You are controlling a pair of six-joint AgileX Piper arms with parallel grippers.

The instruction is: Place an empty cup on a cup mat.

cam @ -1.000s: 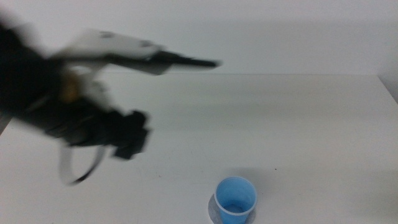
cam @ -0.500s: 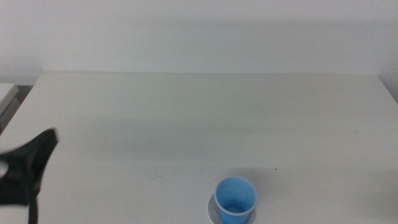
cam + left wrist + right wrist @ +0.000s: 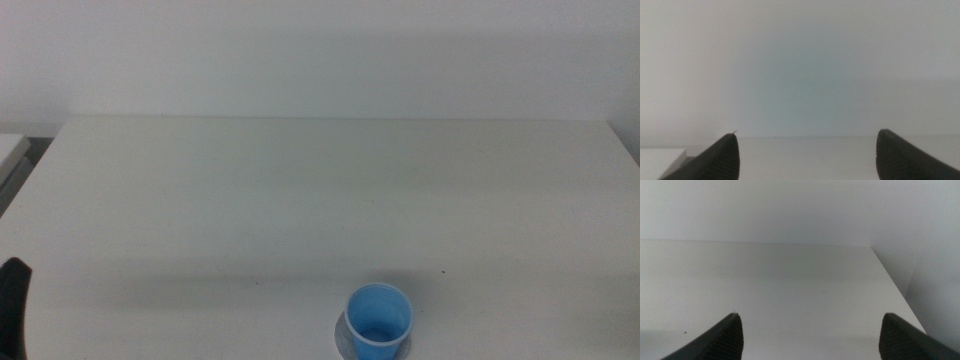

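White table (image 3: 300,190) w/ a matte top, plain pale wall behind it; far edge runs straight across the middle view, and a strip of darker floor shows past the table's left corner. Right wrist view shows the same white top ending at a corner, grey wall beyond. Left gripper (image 3: 805,155): jaws spread wide apart, nothing between them, touching nothing; its cam faces mostly blank wall w/ a thin band of table edge low down. In the middle view only a dark sliver of the left arm (image 3: 12,305) shows at the left edge, near the bottom, well apart from the cup. Right gripper (image 3: 810,335): jaws likewise spread wide, empty, over bare tabletop, not touching it as far as can be seen; not visible in the middle view. Cup (image 3: 379,321): light blue, stands upright near the bottom edge of the middle view, right of centre, mouth up, long axis vertical, inside looks empty. It sits on the grey cup mat (image 3: 340,338), of which only a thin crescent shows around the cup's base on the left side; rest of the mat is hidden under the cup or cut by the frame edge. Neither gripper is near the cup.
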